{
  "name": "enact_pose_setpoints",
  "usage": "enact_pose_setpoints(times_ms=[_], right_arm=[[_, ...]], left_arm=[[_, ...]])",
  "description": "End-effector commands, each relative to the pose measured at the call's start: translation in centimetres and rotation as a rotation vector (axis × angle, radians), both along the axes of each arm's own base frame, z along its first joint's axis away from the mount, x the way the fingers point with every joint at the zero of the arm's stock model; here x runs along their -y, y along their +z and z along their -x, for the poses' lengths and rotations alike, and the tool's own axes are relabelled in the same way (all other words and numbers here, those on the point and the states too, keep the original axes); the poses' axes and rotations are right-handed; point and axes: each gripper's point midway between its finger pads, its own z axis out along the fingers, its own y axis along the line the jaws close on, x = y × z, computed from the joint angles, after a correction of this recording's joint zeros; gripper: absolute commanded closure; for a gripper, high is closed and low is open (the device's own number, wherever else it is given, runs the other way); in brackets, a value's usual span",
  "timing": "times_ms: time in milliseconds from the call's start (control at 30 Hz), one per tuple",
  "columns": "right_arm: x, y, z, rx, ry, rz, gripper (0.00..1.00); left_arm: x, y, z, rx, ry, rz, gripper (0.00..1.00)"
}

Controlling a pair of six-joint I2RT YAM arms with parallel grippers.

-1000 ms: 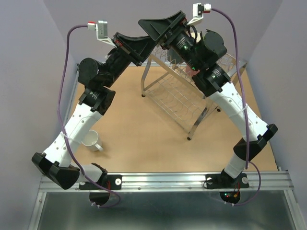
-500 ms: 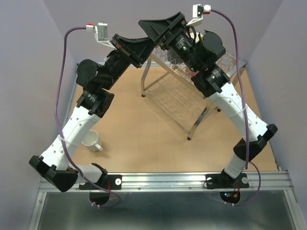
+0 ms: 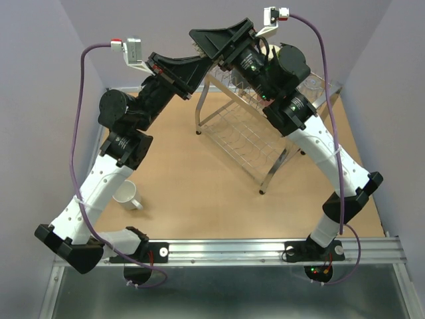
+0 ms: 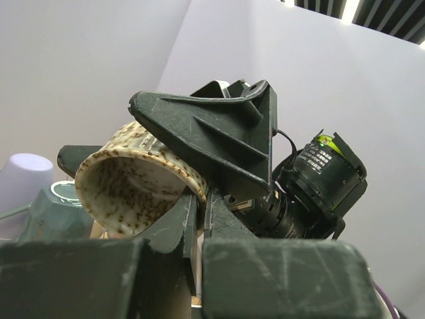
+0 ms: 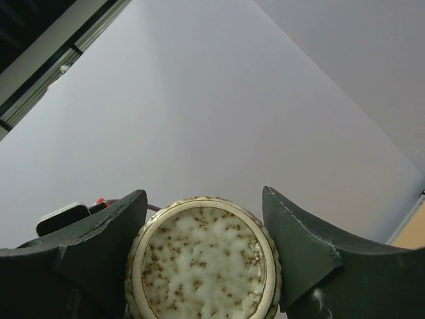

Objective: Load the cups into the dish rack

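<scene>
A cream-and-brown speckled cup point(image 4: 129, 183) is held in the air between both grippers, above the far edge of the table. My left gripper point(image 4: 198, 199) is shut on its rim, one finger inside and one outside. My right gripper point(image 5: 202, 194) is shut on the cup's sides, with the cup's base point(image 5: 202, 266) facing its camera. In the top view the two grippers point(image 3: 198, 66) point(image 3: 197, 36) meet tip to tip and hide the cup. The chrome wire dish rack point(image 3: 249, 129) stands below and to the right. A white handled mug point(image 3: 127, 194) lies on the table by the left arm.
A lavender cup point(image 4: 26, 176) and a dark grey-teal cup point(image 4: 56, 209) show behind the held cup in the left wrist view. The rack's bent legs point(image 3: 272, 169) reach toward mid-table. Purple walls close in the back and sides.
The left arm has swung left, its gripper still at the right gripper. The right arm has hardly moved.
</scene>
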Motion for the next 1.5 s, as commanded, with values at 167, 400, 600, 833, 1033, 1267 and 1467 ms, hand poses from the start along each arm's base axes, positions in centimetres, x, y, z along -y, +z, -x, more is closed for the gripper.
enact_pose_setpoints(times_ms=[167, 400, 600, 833, 1033, 1267, 1467], right_arm=[[3.2, 5.9, 2.6, 0.114, -0.011, -0.142, 1.0], [4.0, 5.4, 2.5, 0.111, -0.061, -0.126, 1.0], [4.2, 5.2, 2.3, 0.11, -0.076, -0.12, 1.0], [6.6, 4.9, 2.3, 0.153, -0.221, -0.004, 1.0], [12.2, -0.1, 3.2, 0.085, -0.443, 0.218, 1.0], [21.4, -6.1, 4.7, -0.029, -0.764, 0.476, 1.0], [22.1, -10.4, 2.5, -0.095, -0.875, 0.655, 1.0]], left_arm=[[-0.6, 1.5, 2.0, 0.064, -0.028, 0.018, 0.88], [0.6, -0.2, 2.7, 0.059, -0.069, -0.127, 0.53], [0.4, -2.9, 3.3, 0.027, -0.07, -0.203, 0.42], [-1.6, -4.1, 4.0, -0.002, 0.011, -0.232, 0.38], [-2.9, -4.6, 4.2, -0.024, 0.073, -0.253, 0.37], [-3.5, -6.0, 4.2, -0.059, 0.093, -0.279, 0.4], [-2.9, -7.3, 4.2, -0.094, 0.056, -0.283, 0.43]])
